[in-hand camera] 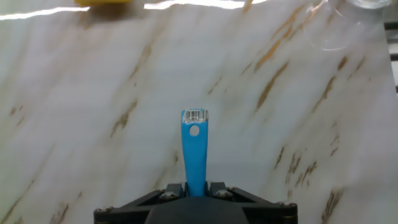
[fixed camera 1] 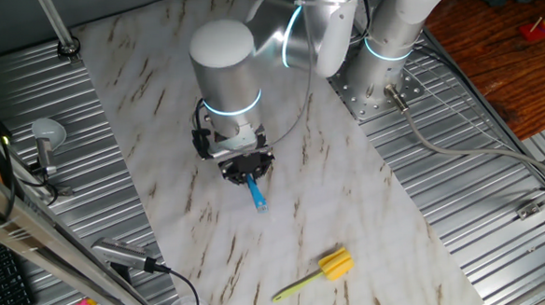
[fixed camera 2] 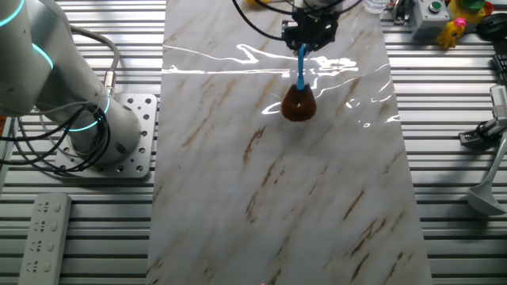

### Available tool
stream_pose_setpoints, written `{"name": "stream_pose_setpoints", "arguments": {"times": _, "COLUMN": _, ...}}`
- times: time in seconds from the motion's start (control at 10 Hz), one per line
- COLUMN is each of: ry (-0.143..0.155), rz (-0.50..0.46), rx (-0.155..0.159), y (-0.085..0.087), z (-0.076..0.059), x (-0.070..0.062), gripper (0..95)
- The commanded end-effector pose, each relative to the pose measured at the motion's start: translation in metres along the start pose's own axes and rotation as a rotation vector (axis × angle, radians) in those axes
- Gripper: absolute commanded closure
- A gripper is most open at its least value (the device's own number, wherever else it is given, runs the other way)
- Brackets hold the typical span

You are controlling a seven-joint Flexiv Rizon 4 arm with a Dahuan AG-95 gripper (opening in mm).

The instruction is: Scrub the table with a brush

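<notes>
gripper [fixed camera 2: 304, 41] clamped on the brush [fixed camera 2: 300, 93], holding its blue handle mid-length. seen in the other fixed view, the bristle head hangs just past the fingertips, on or just above the table [fixed camera 2: 277, 198]; cannot tell contact. handle's long axis runs across the fingers, tail end poking out the far side. yellow brush [fixed camera 1: 322, 270] lies well apart from gripper.

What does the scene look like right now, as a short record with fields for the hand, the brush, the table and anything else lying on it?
hand: the hand is shut on the blue handle, above the table
brush: the brush hangs from the hand, brown bristle head at the table surface; contact cannot be confirmed
table: the table is white marble-look with brown streaks, glare near the hand
other item: a yellow brush lies on the table, apart from the hand
</notes>
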State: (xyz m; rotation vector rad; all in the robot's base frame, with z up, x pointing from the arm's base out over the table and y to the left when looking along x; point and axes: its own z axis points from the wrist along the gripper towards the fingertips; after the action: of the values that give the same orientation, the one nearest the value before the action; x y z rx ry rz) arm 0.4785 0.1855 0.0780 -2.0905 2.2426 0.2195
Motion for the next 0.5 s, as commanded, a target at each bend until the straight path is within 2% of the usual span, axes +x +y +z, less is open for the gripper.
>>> {"name": "stream_pose_setpoints", "arguments": {"times": 0.1, "ry": -0.003, "rz": 0.024, "rx": 0.006, "y": 0.0018, "z": -0.0018, "x": 0.0003, "gripper": 95.0}}
{"name": "stream_pose_setpoints", "arguments": {"times": 0.3, "ry": -0.012, "rz": 0.043, "rx": 0.028, "y": 0.0018, "z": -0.0018, "x": 0.0003, "gripper": 95.0}}
{"name": "stream_pose_setpoints", "arguments": {"times": 0.5, "ry": -0.029, "rz": 0.05, "rx": 0.031, "y": 0.0018, "z": -0.0019, "x": 0.0005, "gripper": 95.0}}
